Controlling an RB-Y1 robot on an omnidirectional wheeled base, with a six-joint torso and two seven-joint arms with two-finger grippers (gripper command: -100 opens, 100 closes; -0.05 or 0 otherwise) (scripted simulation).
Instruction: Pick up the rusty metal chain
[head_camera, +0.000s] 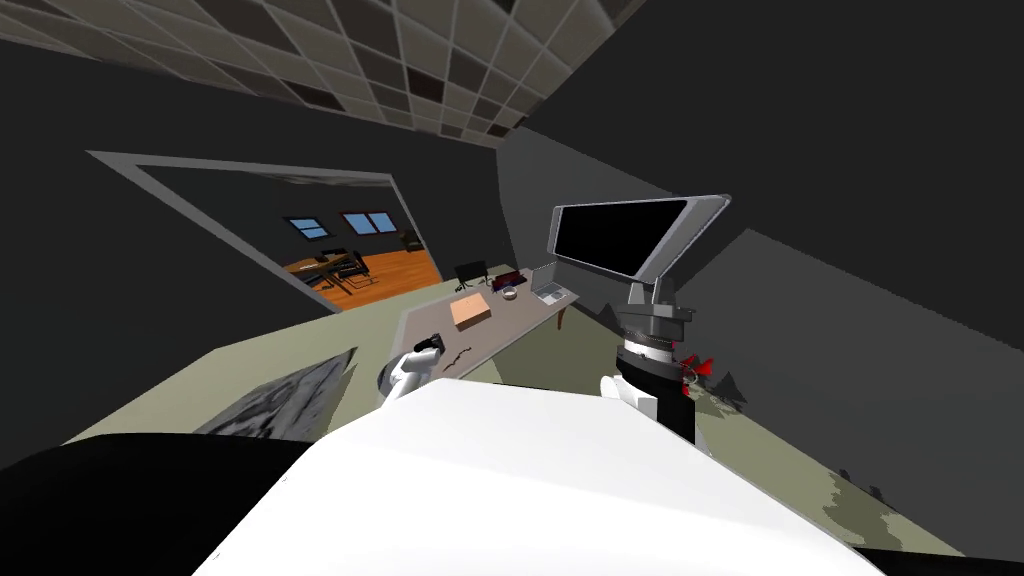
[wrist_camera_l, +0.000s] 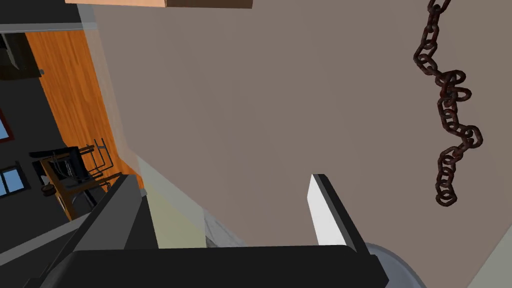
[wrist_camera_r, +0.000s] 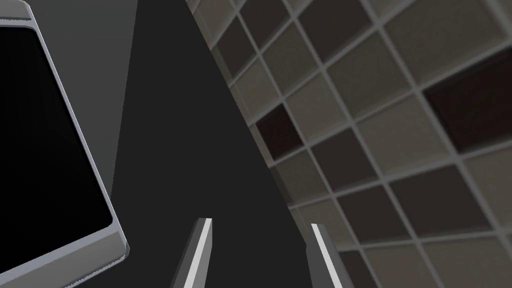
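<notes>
Rusty chain (wrist_camera_l: 449, 114) lies loose on the grey-brown surface (wrist_camera_l: 280, 110), not yet held.
It runs in a kinked line near the surface's near end, just right of the left gripper (wrist_camera_l: 220, 177), whose fingers stand apart and empty. Probably heavy, limp and rough – it will sag and swing, so pinch across the bunched middle links. The right gripper (wrist_camera_r: 260, 222) is raised, fingers apart.

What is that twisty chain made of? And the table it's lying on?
The chain looks like metal gone rusty: dark, dull links with reddish-brown patches. The table is a flat, matte grey-brown with no grain or shine, so its material is hard to tell; maybe painted wood or plastic.
</notes>
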